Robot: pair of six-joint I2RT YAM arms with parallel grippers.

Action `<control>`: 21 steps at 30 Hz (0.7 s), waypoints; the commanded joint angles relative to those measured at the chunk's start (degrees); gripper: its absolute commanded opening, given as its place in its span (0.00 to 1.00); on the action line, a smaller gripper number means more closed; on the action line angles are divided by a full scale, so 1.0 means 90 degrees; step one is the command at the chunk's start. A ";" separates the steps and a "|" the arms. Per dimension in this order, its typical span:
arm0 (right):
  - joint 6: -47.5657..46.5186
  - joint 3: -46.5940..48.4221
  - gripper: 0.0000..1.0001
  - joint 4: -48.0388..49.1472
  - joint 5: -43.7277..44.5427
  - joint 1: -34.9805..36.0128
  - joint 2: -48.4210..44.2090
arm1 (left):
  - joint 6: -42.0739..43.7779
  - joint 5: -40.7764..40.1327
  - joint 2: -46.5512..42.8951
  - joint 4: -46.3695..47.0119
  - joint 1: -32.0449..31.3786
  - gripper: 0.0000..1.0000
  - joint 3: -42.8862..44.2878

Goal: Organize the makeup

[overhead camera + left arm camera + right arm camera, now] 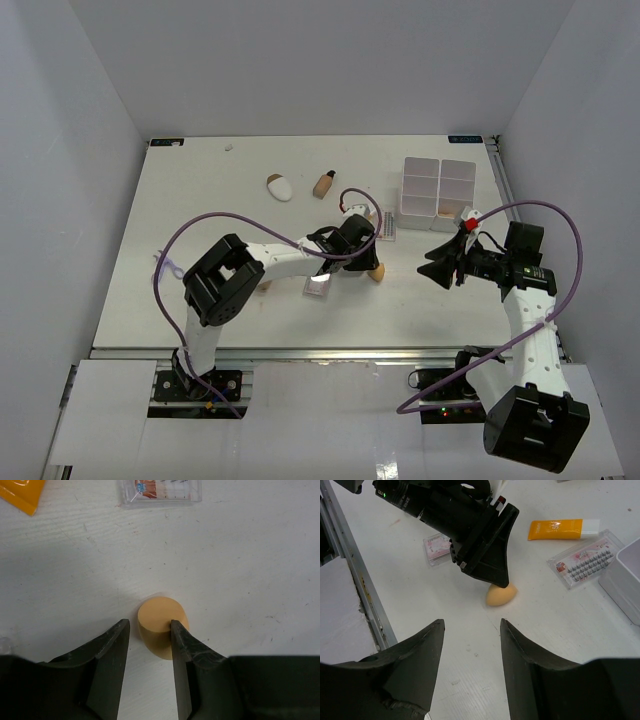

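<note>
- Top: left tool [371,262] sits over tan sponge [377,271] mid-worktop [200,200], towards the near edge. Right tool [440,268] is near it, on the right-edge side.
- Left wrist: jaws partly apart, sponge at the tips, not clamped.
- Right wrist: jaws apart, holding nothing.

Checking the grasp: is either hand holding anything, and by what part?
Nothing is held. The left hand is open over the tan sponge; the right hand is open and empty.
</note>
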 commanded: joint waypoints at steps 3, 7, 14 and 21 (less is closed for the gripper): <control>0.0056 -0.0051 0.56 0.0033 -0.0222 -0.0055 0.0084 | -0.0030 0.0025 0.0092 0.0065 -0.0035 0.45 0.0114; 0.0045 -0.0061 0.55 0.0031 -0.0222 -0.0087 0.0123 | -0.0008 0.0370 0.0265 0.0253 -0.0078 0.43 0.0116; 0.0027 -0.0082 0.56 0.0063 -0.0172 -0.0163 0.0185 | 0.0062 0.0617 0.0415 0.0381 -0.0162 0.36 0.0183; -0.0077 -0.0138 0.56 0.0049 -0.0282 -0.0230 0.0329 | 0.0218 0.0728 0.0216 0.0580 -0.0162 0.03 0.0035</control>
